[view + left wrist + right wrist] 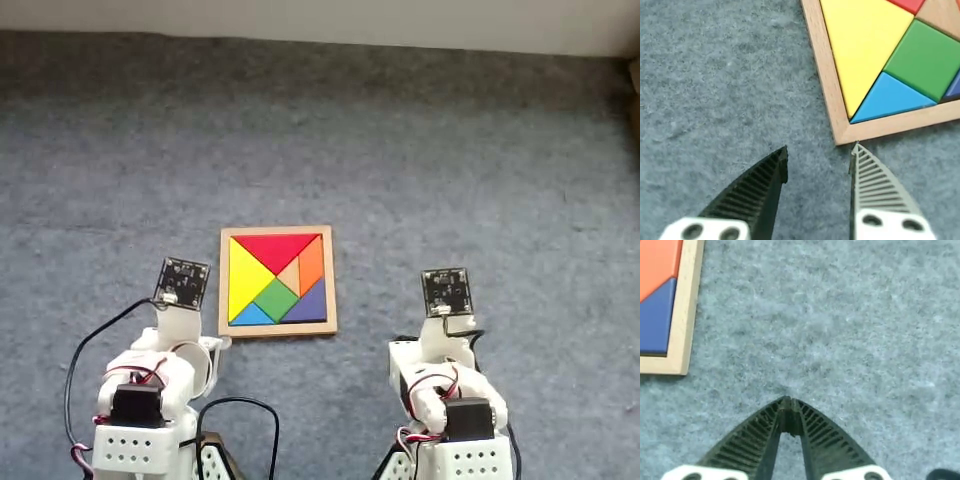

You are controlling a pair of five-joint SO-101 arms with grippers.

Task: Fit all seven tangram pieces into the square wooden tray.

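The square wooden tray (222, 285) lies on the grey carpet with the coloured tangram pieces flat inside it: red (275, 247), yellow (245, 280), orange (312, 262), green (275, 298), light blue (251, 315), dark blue (308, 302) and a small tan one (289, 275). My left gripper (820, 152) is open over the carpet just off the tray's near left corner (842, 134), holding nothing. To the right of the tray my right gripper (786, 401) is shut and empty, with the tray's corner (677, 360) off to its side.
Grey carpet (450, 170) stretches all around the tray. Both arm bases (140, 410) (450, 410) sit at the near edge, with black cables (240, 415) looping beside the left one. A pale wall strip (320, 20) runs along the far side.
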